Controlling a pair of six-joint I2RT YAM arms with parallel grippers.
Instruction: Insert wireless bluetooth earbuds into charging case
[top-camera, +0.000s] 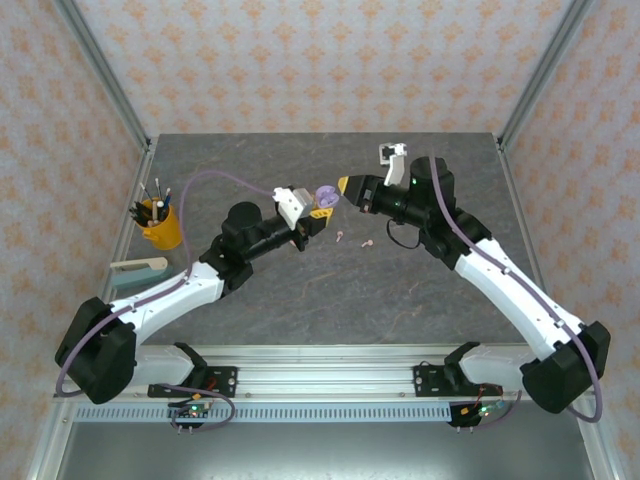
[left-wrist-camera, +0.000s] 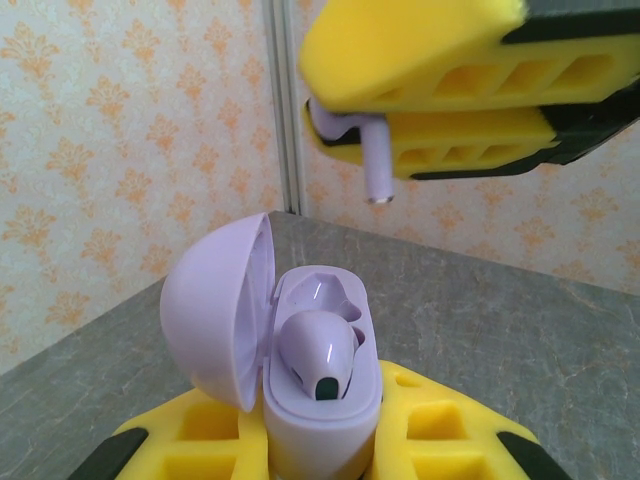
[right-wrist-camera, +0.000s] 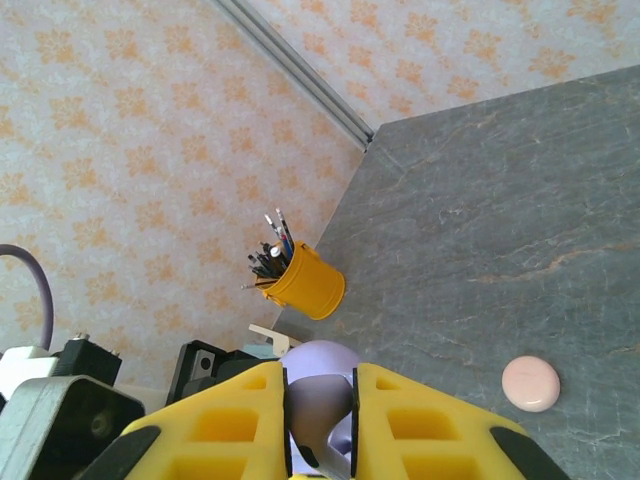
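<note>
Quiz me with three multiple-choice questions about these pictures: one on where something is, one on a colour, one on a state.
1. Where does the pen cup stand?
A. left edge
B. centre
C. right edge

2. What colour is the bud in the right hand?
A. pink
B. lilac
C. white

3. The case in the left hand is:
A. shut
B. open, half filled
C. open, empty

Answers: 1A, it sits far left in the top view. 2B, its stem is lilac. 3B, it is swung open, with one seated bud and one bare slot.
</note>
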